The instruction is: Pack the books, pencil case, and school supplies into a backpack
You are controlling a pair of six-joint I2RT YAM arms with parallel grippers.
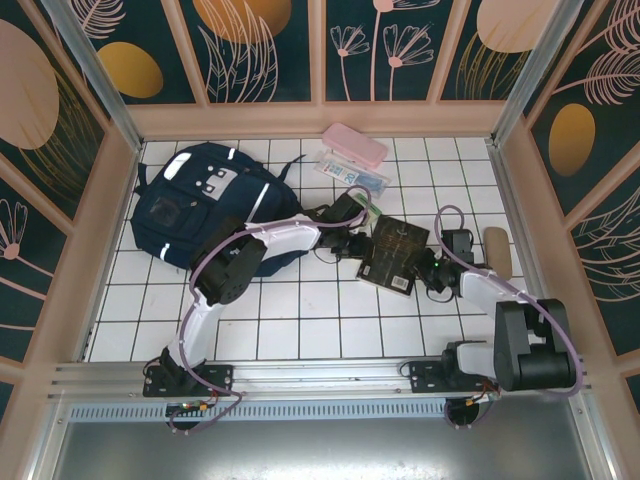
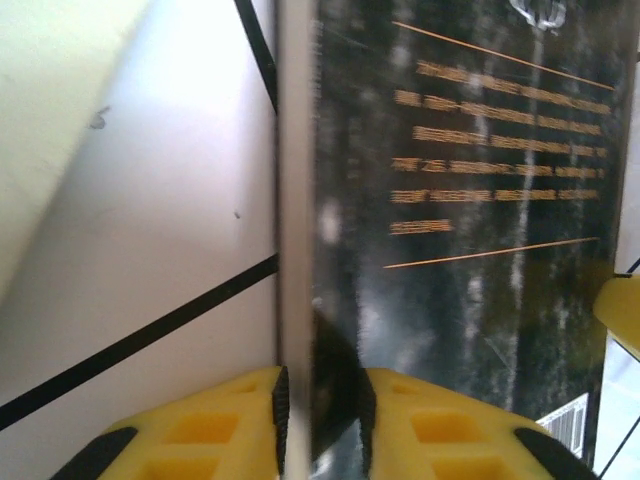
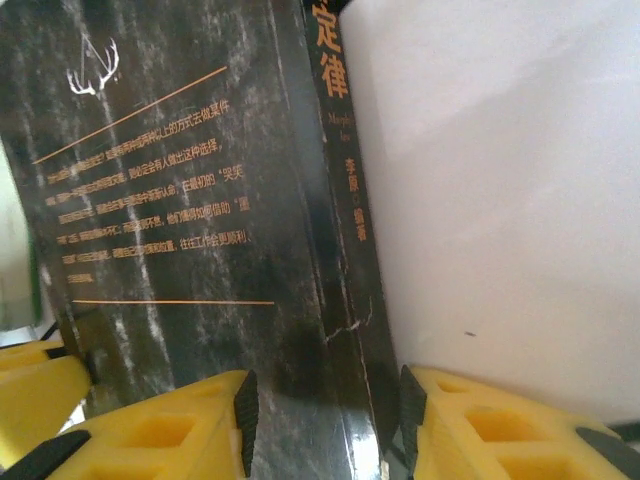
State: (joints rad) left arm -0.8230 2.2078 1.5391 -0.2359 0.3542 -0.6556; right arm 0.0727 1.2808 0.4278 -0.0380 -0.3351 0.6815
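The backpack (image 1: pixel 200 205) is laid at the upper left of the frame, with the book (image 1: pixel 395 255) at centre, to its right. The pencil case (image 1: pixel 355 145) is placed at upper centre, the packet (image 1: pixel 352 172) just below it. The roll (image 1: pixel 497 250) is set right of the book.

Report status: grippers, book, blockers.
Left gripper shut on edge of dark brown gold-printed book. Right gripper straddles its spine, grip unclear. Navy blue fabric backpack lies left, apart from it.
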